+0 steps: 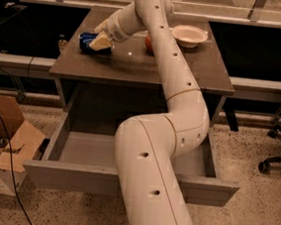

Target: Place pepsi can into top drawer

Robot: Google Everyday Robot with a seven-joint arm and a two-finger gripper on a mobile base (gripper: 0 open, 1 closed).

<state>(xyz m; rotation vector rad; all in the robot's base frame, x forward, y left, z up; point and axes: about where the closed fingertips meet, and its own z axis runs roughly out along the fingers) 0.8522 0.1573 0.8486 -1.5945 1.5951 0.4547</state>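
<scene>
Camera view: one pepsi can (85, 41) lies at the left of the cabinet top (194, 72). The single gripper (99, 42) is right against it; whether it grips the can cannot be told. One white bowl (189, 35) and one red apple (149, 43) sit farther right. One top drawer (79, 153) stands open below.

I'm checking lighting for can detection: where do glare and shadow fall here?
Camera view: warm light overall; a small glare spot on the cabinet top near the gripper, which sits at the pepsi can at left rear; the top drawer darkens toward its back under the top.
</scene>
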